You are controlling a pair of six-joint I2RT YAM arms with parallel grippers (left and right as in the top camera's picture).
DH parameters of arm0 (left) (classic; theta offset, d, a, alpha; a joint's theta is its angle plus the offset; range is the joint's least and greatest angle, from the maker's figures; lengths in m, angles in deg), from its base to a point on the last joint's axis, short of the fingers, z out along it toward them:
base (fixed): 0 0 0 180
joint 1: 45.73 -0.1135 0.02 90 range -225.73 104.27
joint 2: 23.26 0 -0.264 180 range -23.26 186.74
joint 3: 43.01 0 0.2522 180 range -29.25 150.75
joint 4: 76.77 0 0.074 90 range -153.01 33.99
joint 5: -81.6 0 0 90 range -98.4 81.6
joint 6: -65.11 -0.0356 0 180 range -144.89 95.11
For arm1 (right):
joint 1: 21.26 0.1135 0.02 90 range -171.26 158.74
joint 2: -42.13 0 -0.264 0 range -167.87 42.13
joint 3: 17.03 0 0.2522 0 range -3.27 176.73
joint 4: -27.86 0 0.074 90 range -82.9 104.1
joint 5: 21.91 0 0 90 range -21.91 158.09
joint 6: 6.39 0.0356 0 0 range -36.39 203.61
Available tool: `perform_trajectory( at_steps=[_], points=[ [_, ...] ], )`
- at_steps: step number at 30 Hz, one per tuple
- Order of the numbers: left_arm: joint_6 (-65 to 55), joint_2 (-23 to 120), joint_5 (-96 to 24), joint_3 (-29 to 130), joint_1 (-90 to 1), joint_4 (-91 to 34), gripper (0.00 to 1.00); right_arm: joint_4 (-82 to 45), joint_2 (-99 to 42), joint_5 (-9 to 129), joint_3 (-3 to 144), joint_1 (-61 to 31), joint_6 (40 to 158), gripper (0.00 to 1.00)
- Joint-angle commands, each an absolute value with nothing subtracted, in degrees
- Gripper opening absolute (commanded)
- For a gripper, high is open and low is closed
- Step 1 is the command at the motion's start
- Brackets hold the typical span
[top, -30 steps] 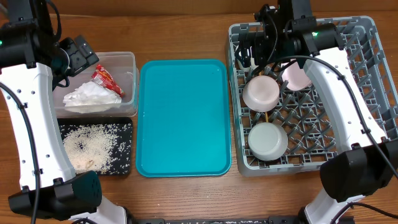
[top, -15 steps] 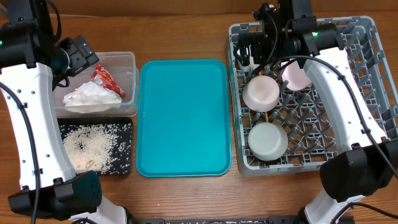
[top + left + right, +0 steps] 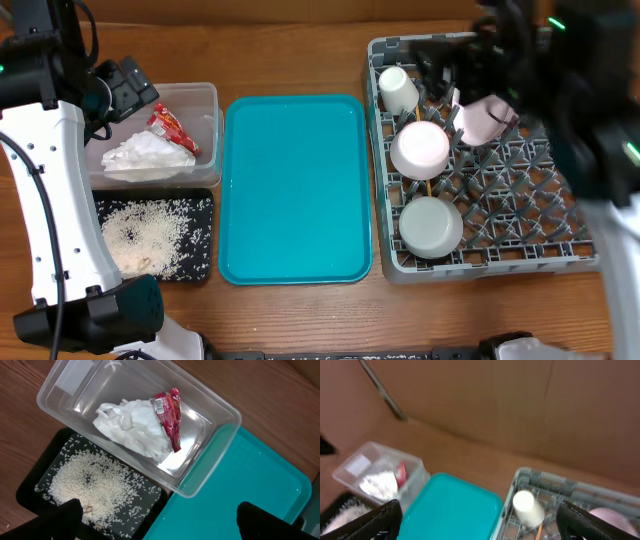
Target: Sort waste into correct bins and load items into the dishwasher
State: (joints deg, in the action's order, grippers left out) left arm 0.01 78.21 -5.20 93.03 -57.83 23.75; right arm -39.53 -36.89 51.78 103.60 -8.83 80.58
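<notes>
The grey dish rack [image 3: 585, 255] holds a small white cup [image 3: 398, 88] lying in its back left corner, a pink plate [image 3: 482, 118], two white bowls [image 3: 420, 148] [image 3: 430, 226] and a sliver of chopstick [image 3: 430, 186]. My right gripper [image 3: 450, 62] is blurred above the rack's back edge; the right wrist view shows it open [image 3: 480, 525] and empty, high over the cup [image 3: 526, 505]. My left gripper [image 3: 160, 522] is open and empty above the clear tub [image 3: 75, 390], which holds the napkin [image 3: 132, 427] and red wrapper [image 3: 167, 415]. Rice [image 3: 95, 480] lies in the black tray [image 3: 30, 495].
The teal serving tray [image 3: 293, 185] lies between the bins and the rack. The clear tub [image 3: 205, 92] is behind the black tray [image 3: 200, 202] at the table's left. A brown cardboard wall stands behind the table.
My right arm has pulled up and away from the rack's back left corner, uncovering the white cup lying there. The left arm has not moved.
</notes>
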Motion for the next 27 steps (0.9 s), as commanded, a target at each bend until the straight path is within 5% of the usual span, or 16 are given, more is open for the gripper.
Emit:
perform_trajectory(
  at_steps=[1, 17, 27],
  points=[
    [-0.44, 77.6, -5.41, 93.36, -57.81, 23.75, 1.0, -39.18, -27.16, 53.39, 99.82, -8.7, 80.1, 1.0],
    [-0.44, 77.6, -5.41, 93.36, -57.81, 23.75, 1.0, -5.17, 31.11, 54.99, 30.86, -13.86, 81.87, 1.0],
    [-0.44, 77.6, -5.41, 93.36, -57.81, 23.75, 1.0, 26.02, 39.96, 56.71, 0.44, -13.94, 94.41, 1.0]
  ],
)
